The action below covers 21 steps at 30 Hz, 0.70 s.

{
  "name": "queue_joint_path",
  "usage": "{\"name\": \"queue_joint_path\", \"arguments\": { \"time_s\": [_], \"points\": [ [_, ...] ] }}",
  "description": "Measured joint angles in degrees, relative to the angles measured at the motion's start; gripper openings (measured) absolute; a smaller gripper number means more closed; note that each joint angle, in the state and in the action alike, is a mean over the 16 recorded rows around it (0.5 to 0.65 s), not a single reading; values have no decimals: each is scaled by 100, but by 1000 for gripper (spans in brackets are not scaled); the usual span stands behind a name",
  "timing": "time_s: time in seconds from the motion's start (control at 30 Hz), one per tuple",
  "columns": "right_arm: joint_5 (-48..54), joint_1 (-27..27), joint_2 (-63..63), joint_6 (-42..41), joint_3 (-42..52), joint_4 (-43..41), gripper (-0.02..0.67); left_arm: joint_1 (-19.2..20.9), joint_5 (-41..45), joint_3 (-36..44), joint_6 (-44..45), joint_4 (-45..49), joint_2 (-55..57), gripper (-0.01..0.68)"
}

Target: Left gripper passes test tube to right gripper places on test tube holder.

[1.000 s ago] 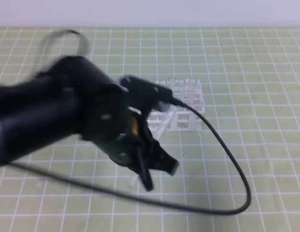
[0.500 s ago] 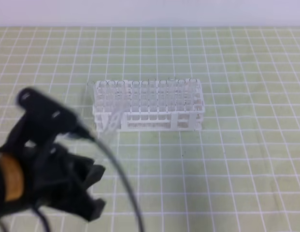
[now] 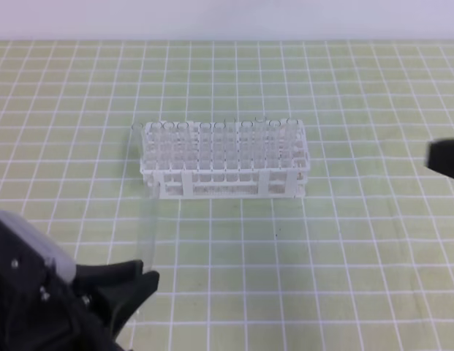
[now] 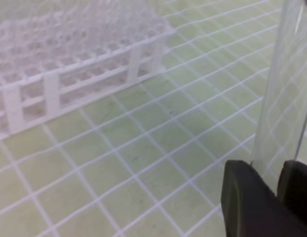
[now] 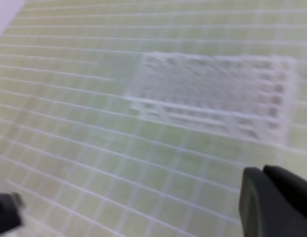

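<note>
1. High view: the left gripper (image 3: 142, 281) sits at the bottom left. A faint clear test tube (image 3: 145, 241) stands up from its fingers, long way pointing up. The white test tube holder (image 3: 225, 157) is farther back, in the middle. The right gripper (image 3: 444, 158) only peeks in at the far right, well apart from the tube. Nothing stands between them.

2. Left wrist view: the two black fingers (image 4: 247, 197) pinch the bottom of the tube (image 4: 282, 98). The holder (image 4: 69, 69) is up and left.

3. Right wrist view: the right gripper (image 5: 264, 185) has its fingers spread open, holding nothing. The holder (image 5: 212, 94) is blurry ahead.

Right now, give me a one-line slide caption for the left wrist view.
Left gripper pinching slender clear test tube upright above green gridded mat, white lattice test tube holder beyond.
</note>
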Motion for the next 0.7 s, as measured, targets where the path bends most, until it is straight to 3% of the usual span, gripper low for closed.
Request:
{"name": "queue_joint_path", "arguments": {
  "time_s": [0.4, 0.7],
  "points": [
    [-1670, 2345, 963, 258, -566, -803, -22, 253, -1204, 452, -195, 263, -16, 79],
    [-3903, 3671, 1019, 423, 96, -1770, -22, 812, -1664, 453, -199, 288, -13, 54]
  ]
}}
